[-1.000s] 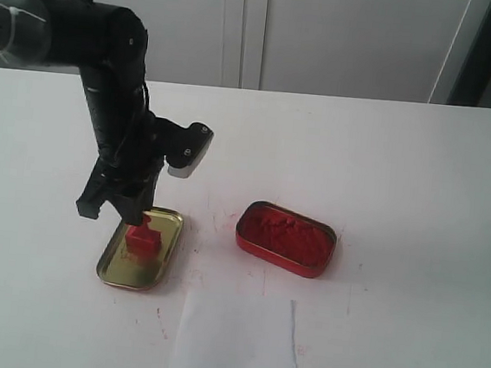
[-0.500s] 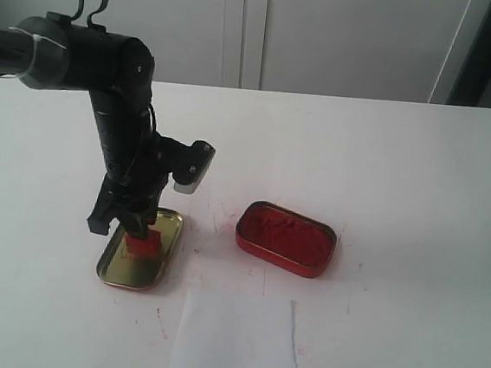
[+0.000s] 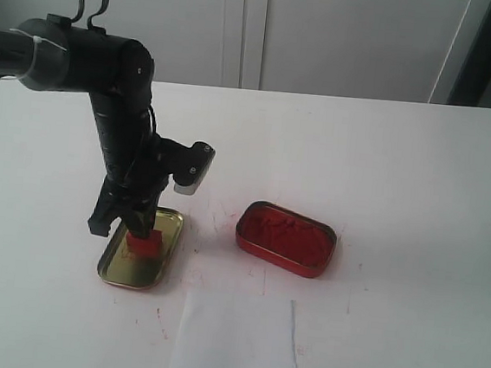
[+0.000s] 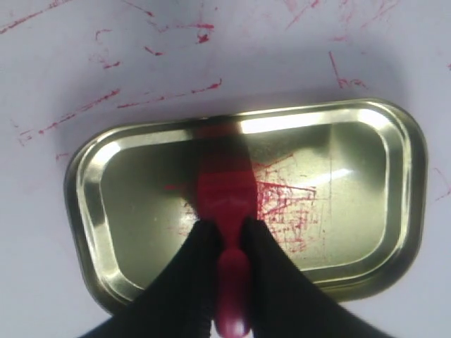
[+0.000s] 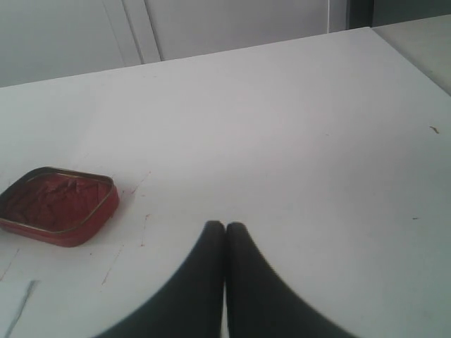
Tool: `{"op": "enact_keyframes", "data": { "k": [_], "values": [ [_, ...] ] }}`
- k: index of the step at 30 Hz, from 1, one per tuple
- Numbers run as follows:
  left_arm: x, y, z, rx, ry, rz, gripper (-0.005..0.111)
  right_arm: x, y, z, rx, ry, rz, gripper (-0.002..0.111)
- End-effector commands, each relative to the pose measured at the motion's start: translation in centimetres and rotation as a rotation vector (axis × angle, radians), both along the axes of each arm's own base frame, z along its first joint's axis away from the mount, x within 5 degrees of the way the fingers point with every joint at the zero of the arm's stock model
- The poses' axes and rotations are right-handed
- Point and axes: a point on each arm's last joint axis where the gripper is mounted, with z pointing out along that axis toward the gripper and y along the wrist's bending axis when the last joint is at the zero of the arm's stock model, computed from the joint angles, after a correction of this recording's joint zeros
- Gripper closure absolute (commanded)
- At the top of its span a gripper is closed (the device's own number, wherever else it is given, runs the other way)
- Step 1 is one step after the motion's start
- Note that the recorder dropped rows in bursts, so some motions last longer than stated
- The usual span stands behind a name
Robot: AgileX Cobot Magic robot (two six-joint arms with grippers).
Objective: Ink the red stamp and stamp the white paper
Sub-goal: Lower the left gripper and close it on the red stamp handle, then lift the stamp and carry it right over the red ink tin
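The red stamp (image 3: pixel 144 246) stands upright inside the gold lid (image 3: pixel 111 271) at the left of the table. My left gripper (image 3: pixel 137 227) comes down on it from above. In the left wrist view both black fingers press the sides of the red stamp (image 4: pixel 225 190) at its knob, so the left gripper (image 4: pixel 229 229) is shut on it, over the ink-smeared floor of the gold lid (image 4: pixel 380 141). The white paper (image 3: pixel 235 340) lies flat near the front edge. My right gripper (image 5: pixel 225 227) hovers over bare table, shut and empty.
The oval red tin (image 3: pixel 285 238) of ink paste sits open right of the lid and behind the paper; the right wrist view also shows the red tin (image 5: pixel 56 204). Red smears mark the table around the lid.
The left gripper sank over the stamp in the gold lid, and its fingers closed on the stamp's knob. Tin and paper have not moved.
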Motion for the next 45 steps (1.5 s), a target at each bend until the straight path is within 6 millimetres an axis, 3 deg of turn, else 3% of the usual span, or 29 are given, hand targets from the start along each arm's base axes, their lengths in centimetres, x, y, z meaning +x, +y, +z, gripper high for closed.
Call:
{"op": "enact_keyframes", "data": {
  "k": [1,9,18,29,36,45],
  "values": [
    [-0.4,-0.2,0.1,-0.003,0.020,0.002,0.107,0.0,0.0,-0.1,0.001,-0.009,-0.003,0.108],
    [-0.6,0.0,2.3,-0.023,-0.026,0.001,0.107,0.0,0.0,-0.1,0.001,-0.009,-0.003,0.108],
    [-1.4,-0.4,5.5,-0.050,-0.040,0.158,0.107,0.0,0.0,-0.1,0.001,-0.009,-0.003,0.108],
    [-3.3,-6.3,9.1,-0.105,-0.090,0.079,0.107,0.0,0.0,-0.1,0.001,-0.009,-0.003,0.108],
    [-2.6,-8.7,8.8,-0.073,-0.046,0.060,0.107,0.0,0.0,-0.1,0.001,-0.009,-0.003,0.108],
    [-1.9,-12.4,7.5,-0.158,-0.030,0.021,0.107,0.0,0.0,-0.1,0.001,-0.009,-0.003,0.108]
  ]
}}
